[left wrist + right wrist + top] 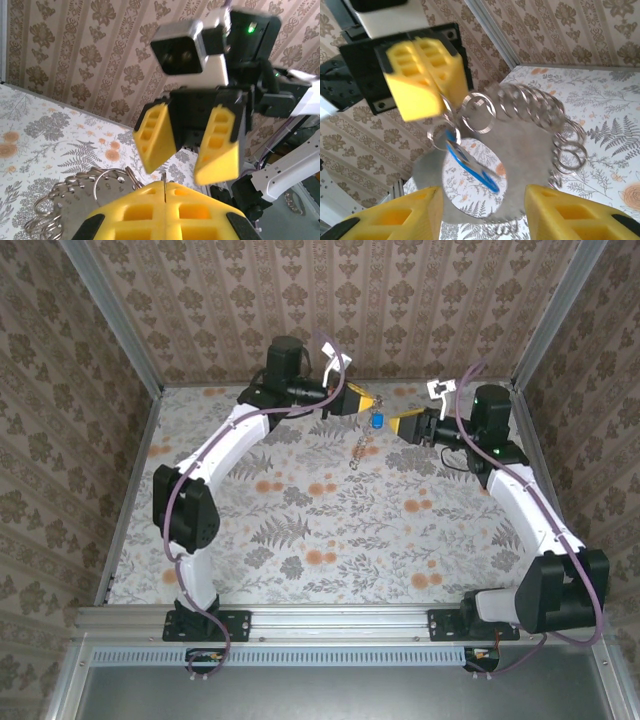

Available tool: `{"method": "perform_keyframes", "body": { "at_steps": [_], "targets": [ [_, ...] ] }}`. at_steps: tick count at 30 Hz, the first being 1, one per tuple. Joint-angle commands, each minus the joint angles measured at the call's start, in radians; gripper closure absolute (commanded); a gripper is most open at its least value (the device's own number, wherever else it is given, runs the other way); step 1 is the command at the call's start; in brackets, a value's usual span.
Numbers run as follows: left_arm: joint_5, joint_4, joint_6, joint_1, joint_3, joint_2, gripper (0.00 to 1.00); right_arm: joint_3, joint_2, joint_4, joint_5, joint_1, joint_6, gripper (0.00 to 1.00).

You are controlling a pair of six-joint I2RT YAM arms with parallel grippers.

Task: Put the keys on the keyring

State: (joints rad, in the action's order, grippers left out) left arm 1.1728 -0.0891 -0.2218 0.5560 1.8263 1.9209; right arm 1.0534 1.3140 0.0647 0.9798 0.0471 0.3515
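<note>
Seemingly threaded already: key (470,167) dangling from ring (479,112) (midair, above the worktop (610,100)), ring pinched in shut left fingers (420,85); right fingers (395,220) parted, empty; withdraw those straight and slow, clear of the chain (562,135); hold left steady.

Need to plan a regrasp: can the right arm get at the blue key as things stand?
Probably yes. The right gripper is open and the blue key hangs just ahead of it with nothing between; the left gripper holds the keyring.
</note>
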Motion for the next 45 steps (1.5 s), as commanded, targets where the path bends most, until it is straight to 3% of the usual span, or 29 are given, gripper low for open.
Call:
{"method": "perform_keyframes", "body": {
  "at_steps": [1,19,22,27,29,35,45],
  "targets": [
    [-0.004,0.054,-0.034,0.007,0.004,-0.046,1.0,-0.019,-0.013,0.125,0.011,0.018,0.053,0.52],
    [-0.009,0.074,-0.046,0.012,0.007,-0.054,1.0,0.048,0.094,0.169,-0.006,0.095,0.051,0.51],
    [-0.014,0.08,-0.052,0.012,0.005,-0.056,1.0,0.05,0.102,0.167,0.0,0.104,0.048,0.59],
    [-0.035,0.116,-0.083,0.012,-0.01,-0.064,1.0,0.034,0.097,0.162,0.011,0.112,0.047,0.93],
    [-0.049,0.145,-0.106,0.012,-0.025,-0.071,1.0,0.021,0.09,0.159,0.011,0.114,0.046,1.0],
    [-0.093,0.3,-0.224,0.01,-0.087,-0.092,1.0,-0.018,0.083,0.208,-0.033,0.117,0.096,1.0],
    [-0.195,0.58,-0.427,0.026,-0.231,-0.115,1.0,-0.055,0.112,0.463,-0.106,0.162,0.3,1.0]
  ]
}}
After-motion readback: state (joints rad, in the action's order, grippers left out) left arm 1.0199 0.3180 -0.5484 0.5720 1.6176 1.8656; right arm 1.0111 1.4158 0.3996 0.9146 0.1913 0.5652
